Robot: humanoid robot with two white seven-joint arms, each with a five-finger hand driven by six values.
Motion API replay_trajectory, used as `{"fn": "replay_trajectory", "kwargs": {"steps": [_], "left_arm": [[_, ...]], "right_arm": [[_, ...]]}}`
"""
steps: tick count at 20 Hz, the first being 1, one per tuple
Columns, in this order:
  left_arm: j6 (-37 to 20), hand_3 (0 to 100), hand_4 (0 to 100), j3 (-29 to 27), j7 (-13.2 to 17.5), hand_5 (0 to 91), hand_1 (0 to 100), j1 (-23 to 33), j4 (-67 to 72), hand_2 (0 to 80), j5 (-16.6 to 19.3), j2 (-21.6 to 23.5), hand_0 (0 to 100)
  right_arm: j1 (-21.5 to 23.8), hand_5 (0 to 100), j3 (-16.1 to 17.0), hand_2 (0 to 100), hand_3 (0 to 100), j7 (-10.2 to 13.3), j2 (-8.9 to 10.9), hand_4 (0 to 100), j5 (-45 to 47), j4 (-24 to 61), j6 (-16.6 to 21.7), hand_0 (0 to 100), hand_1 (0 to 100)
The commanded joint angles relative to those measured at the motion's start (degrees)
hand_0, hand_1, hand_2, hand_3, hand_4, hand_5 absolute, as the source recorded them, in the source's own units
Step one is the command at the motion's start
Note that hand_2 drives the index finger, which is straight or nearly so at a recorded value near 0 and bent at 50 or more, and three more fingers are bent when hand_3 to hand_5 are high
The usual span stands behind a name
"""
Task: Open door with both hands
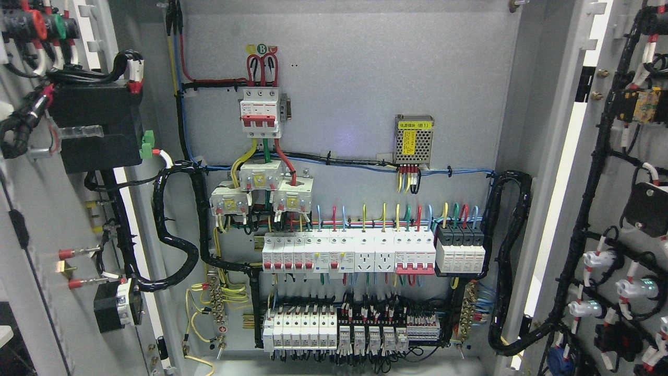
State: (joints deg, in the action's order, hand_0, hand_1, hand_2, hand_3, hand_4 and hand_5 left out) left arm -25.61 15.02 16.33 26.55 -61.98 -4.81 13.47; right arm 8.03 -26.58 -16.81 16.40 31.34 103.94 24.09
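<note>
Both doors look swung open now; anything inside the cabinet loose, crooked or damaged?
Nothing stands out. Both doors, left and right, stand open, the breaker rows sit level, and the wiring looks bundled and tied. The robot's hands are not in view.

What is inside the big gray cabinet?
Inside the cabinet are a red-handled breaker, a mesh power supply, rows of white breakers and colored wires. The panel hides whatever lies behind it.
</note>
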Motion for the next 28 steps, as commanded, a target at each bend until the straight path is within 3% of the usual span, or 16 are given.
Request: {"fn": "replay_trajectory", "kwargs": {"steps": [1, 5, 8, 10, 17, 22, 28], "left_arm": [[-13.0, 0, 0, 6.4, 0.0, 0.0, 39, 1.5, -26.9, 0.0, -3.3, 13.5, 12], [-26.4, 0, 0, 6.4, 0.6, 0.0, 39, 3.2, -27.0, 0.0, -3.4, 16.0, 12], [-36.3, 0, 0, 6.4, 0.6, 0.0, 39, 4.0, -27.0, 0.0, -3.5, 16.1, 12], [-39.5, 0, 0, 6.5, 0.4, 0.0, 39, 3.9, -27.5, 0.0, -3.5, 15.4, 12], [-40.3, 0, 0, 9.5, 0.2, 0.0, 39, -0.4, -32.5, 0.0, -3.2, 4.5, 12], [-40.3, 0, 0, 9.2, 0.4, 0.0, 39, -0.5, -37.4, 0.0, 0.4, -9.3, 12], [-40.5, 0, 0, 8.7, -0.1, 0.0, 39, -6.8, -41.5, 0.0, 1.3, -13.6, 12]], "right_arm": [[7.7, 0, 11.9, 0, 0, -0.2, 4.69, 0, 0.0, 7.9, 1.7, 12, 39], [8.3, 0, 15.9, 0, 0, -0.2, 4.43, 0, 0.0, 11.1, 7.0, 12, 39], [8.3, 0, 19.0, 0, 0, -0.2, 4.78, 0, 0.0, 14.0, 7.7, 12, 39], [8.3, 0, 20.8, 0, 0, -0.2, 4.87, 0, 0.0, 15.4, 7.8, 12, 39], [7.4, 0, 25.8, 0, 0, 0.0, 7.58, 0, 0.0, 15.5, 12.6, 12, 39], [7.1, 0, 27.6, 0, 0, 0.1, 10.22, 0, 0.0, 15.4, 12.6, 12, 39], [7.2, 0, 27.7, 0, 0, 0.3, 10.75, 0, 0.7, 15.2, 12.3, 12, 39]]}}
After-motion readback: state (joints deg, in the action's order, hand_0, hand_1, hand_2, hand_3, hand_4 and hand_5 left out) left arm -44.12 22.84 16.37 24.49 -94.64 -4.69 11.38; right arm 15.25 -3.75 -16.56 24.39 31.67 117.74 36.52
